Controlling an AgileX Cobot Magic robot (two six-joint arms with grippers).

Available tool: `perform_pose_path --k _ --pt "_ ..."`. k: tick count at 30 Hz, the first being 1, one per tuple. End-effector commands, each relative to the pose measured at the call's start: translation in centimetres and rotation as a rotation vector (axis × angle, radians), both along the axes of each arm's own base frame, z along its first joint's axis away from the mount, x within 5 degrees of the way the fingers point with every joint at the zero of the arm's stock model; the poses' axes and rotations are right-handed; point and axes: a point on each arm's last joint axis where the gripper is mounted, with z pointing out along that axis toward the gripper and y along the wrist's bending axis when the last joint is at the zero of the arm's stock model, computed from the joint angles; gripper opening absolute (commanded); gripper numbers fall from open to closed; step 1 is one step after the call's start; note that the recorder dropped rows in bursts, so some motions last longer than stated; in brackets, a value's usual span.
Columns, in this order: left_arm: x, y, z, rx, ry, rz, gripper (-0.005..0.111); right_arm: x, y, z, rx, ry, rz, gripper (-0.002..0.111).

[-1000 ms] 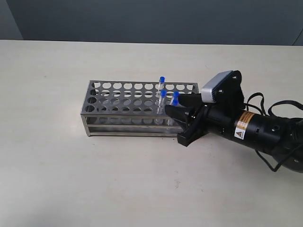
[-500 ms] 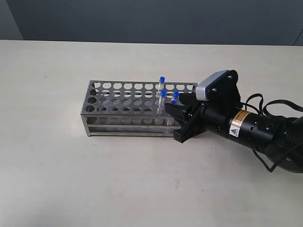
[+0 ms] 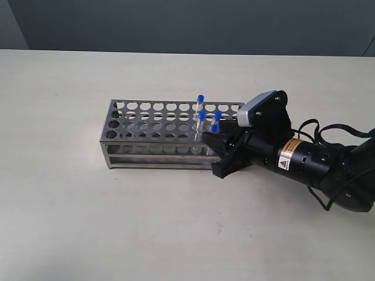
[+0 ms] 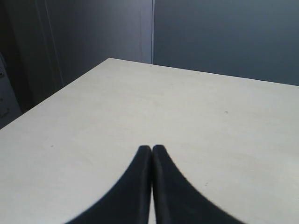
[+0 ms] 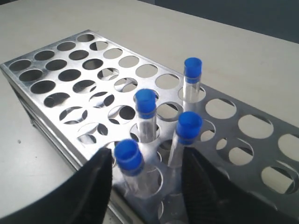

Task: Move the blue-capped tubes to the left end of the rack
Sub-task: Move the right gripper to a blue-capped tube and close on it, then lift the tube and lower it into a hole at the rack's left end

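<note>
The silver rack (image 3: pixel 152 142) lies on the table, its long side toward me. Four blue-capped tubes (image 3: pixel 202 116) stand in holes near its right end. In the right wrist view they are spread over different rows of the rack (image 5: pixel 35 122); the farthest tube (image 5: pixel 192 69) stands apart from the rest. My right gripper (image 3: pixel 217 151) is at that end, open. Its fingers flank the nearest tube (image 5: pixel 127 156) and a second tube (image 5: pixel 188 126), touching neither as far as I can see. The left gripper (image 4: pixel 152 148) is shut on nothing, over bare table, and is out of the exterior view.
The pale table (image 3: pixel 88 222) stretches around the rack. Most rack holes from the middle to the left end hold nothing. The right arm's black body (image 3: pixel 304 161) and cables lie right of the rack. A dark wall stands beyond the table's far edge (image 4: pixel 201 70).
The right gripper has slid left toward the rack; its open fingers now reach around the nearest tubes. The tubes and the rack have not moved.
</note>
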Motion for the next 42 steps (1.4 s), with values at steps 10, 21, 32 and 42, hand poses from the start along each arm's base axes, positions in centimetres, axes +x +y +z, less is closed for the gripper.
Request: perform_pose_path --k 10,21,32,42 --pt "0.0 0.0 0.1 0.002 -0.006 0.002 0.001 0.0 0.2 0.0 0.034 0.001 0.008 0.036" --pt "0.0 0.0 0.1 0.002 -0.006 0.002 0.001 0.1 0.2 0.0 0.039 0.016 -0.011 0.011" --pt "0.0 0.0 0.1 0.000 -0.005 0.003 0.001 -0.1 0.3 0.8 0.043 -0.008 0.017 -0.001" --pt "0.0 0.0 0.1 0.000 -0.005 0.003 0.001 -1.0 -0.6 9.0 0.089 -0.204 0.000 -0.001"
